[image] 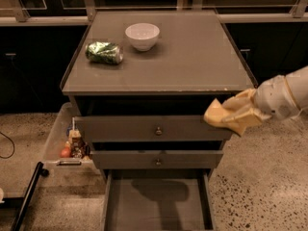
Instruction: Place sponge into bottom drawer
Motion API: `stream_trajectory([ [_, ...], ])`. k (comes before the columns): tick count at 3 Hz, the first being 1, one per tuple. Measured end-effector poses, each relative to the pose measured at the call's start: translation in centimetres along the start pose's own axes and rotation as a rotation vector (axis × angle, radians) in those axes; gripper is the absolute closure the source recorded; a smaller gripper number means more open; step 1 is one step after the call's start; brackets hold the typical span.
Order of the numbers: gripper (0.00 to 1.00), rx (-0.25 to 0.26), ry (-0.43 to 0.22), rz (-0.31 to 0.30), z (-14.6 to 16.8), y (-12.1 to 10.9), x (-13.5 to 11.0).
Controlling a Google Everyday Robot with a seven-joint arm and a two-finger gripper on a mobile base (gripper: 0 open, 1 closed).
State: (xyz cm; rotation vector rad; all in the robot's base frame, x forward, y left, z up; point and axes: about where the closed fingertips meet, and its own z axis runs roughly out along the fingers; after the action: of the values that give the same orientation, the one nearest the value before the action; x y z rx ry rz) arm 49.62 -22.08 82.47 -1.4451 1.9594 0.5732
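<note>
My gripper comes in from the right on a white arm. It is shut on the pale-yellow sponge, which it holds in the air in front of the right end of the top drawer, just below the cabinet top's front right corner. The bottom drawer is pulled open below, a wide shallow grey tray with nothing in it but a shadow. The sponge hangs above and a little right of the drawer's right wall.
A white bowl and a crushed green can lie on the cabinet top. Two shut drawers with small knobs sit above the open one. A clear bin with bottles stands left of the cabinet. A black pole lies at lower left.
</note>
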Motion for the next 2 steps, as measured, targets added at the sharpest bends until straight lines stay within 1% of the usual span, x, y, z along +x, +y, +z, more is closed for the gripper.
stream_trajectory([
  [1,1.00,-0.079,0.015,-0.058,3.52,3.37,2.49],
  [2,1.00,-0.087,0.013,-0.055,4.06,3.46,2.74],
])
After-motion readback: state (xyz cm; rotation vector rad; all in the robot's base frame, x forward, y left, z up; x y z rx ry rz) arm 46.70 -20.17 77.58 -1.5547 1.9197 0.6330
